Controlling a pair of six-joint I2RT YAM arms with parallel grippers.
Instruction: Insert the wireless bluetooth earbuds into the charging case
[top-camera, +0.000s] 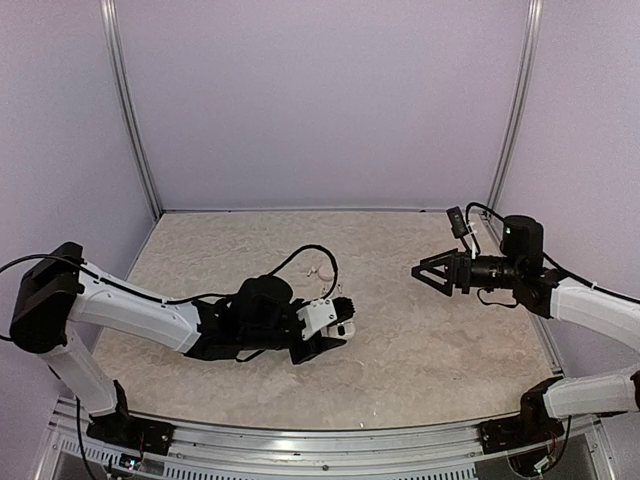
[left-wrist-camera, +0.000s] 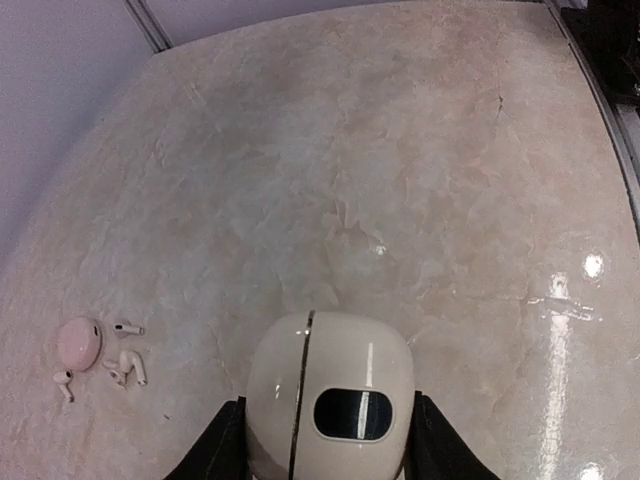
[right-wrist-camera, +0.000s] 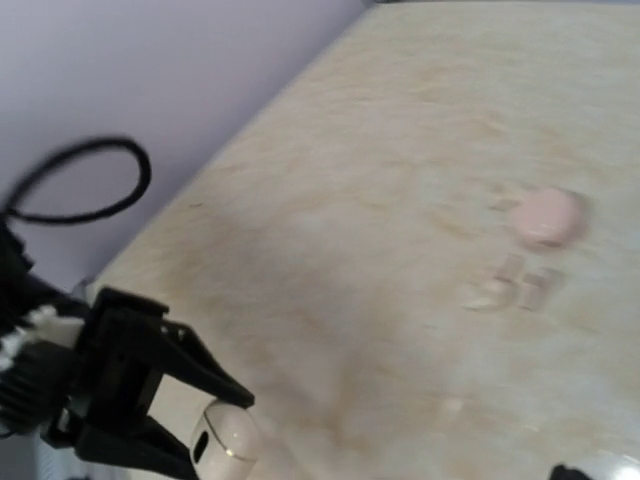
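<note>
My left gripper (top-camera: 338, 326) is shut on the charging case (left-wrist-camera: 330, 398), a closed white rounded clamshell with a dark oval spot facing the left wrist camera. Its black fingers (left-wrist-camera: 215, 452) press both sides of the case, low over the table. The case also shows in the right wrist view (right-wrist-camera: 226, 440). The tiny white earbuds (left-wrist-camera: 130, 366) lie loose on the table, far left in the left wrist view and blurred in the right wrist view (right-wrist-camera: 512, 287). My right gripper (top-camera: 420, 270) is open and empty, raised over the right side and pointing toward the case.
A round pinkish puck (left-wrist-camera: 78, 342) lies among the earbuds, also seen in the right wrist view (right-wrist-camera: 545, 215) and the top view (top-camera: 323, 270). A black cable loop (top-camera: 318, 258) arches over that spot. Lilac walls close three sides of the marbled table (top-camera: 400, 330).
</note>
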